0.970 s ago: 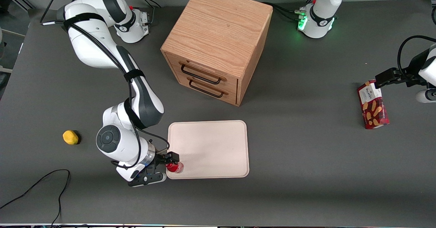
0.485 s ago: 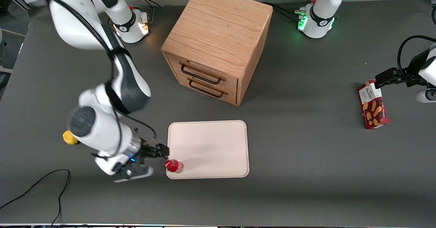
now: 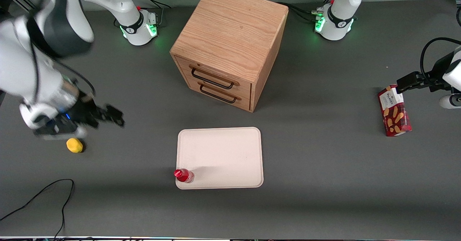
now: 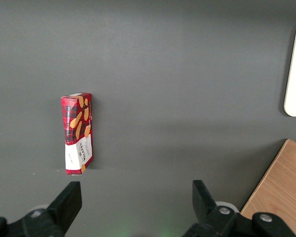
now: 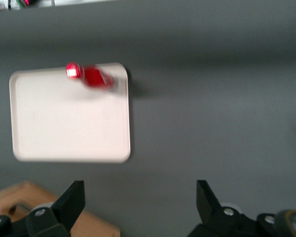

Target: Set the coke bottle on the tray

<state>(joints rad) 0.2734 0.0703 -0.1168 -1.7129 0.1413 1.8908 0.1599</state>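
Note:
The small red coke bottle [image 3: 184,175] stands upright on the cream-white tray [image 3: 223,151], in the tray corner nearest the front camera on the working arm's side. It also shows in the right wrist view [image 5: 93,76], on the tray [image 5: 64,123]. My gripper [image 3: 110,115] is open and empty, raised well above the table and away from the tray, toward the working arm's end. In the right wrist view its fingers [image 5: 71,200] stand wide apart with nothing between them.
A wooden two-drawer box [image 3: 230,46] stands farther from the front camera than the tray. A yellow object [image 3: 74,145] lies below my gripper. A black cable [image 3: 43,194] lies near the table's front edge. A red biscuit box [image 3: 393,110] lies toward the parked arm's end.
My gripper let go of the coke bottle on the tray, then drew back and rose toward the working arm's end of the table. The bottle stays upright in the tray corner.

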